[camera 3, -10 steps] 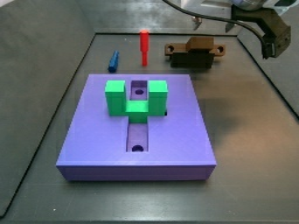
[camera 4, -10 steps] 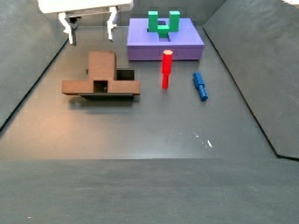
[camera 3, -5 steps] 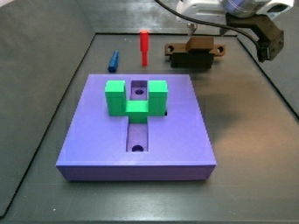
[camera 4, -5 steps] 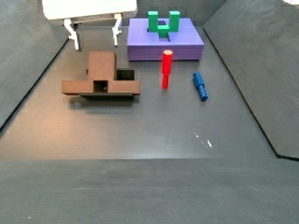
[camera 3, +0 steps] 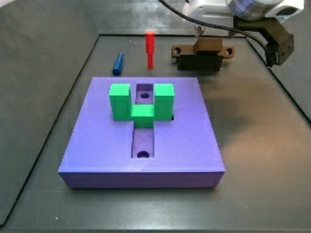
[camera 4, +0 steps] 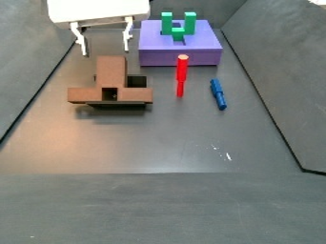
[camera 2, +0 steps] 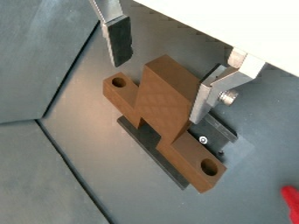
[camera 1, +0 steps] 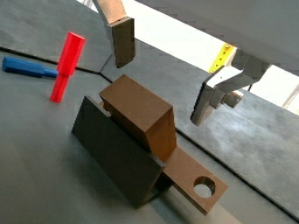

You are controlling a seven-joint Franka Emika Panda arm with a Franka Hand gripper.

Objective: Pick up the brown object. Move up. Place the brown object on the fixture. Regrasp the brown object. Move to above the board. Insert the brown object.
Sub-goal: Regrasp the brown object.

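Since half a second ago almost nothing has shifted: your gripper [camera 4: 103,36] hangs at the same height, having sunk slightly from a second ago. Its jaws are spread wide and hold nothing, as both wrist views show; one finger [camera 1: 121,41] and the other [camera 2: 212,92] flank open air. Below and between the jaws, the brown bar [camera 1: 195,183] lies flat across the dark fixture [camera 1: 111,149], its holed end sticking out past the fixture's edge, untouched by either pad. In a side view the bar [camera 4: 110,92] and fixture [camera 4: 132,103] sit just in front of the gripper. Off to one side of the jaws stand the red peg [camera 4: 182,73] and blue peg [camera 4: 218,92]. Well apart lies the purple board [camera 3: 145,146], carrying the green block [camera 3: 140,102].
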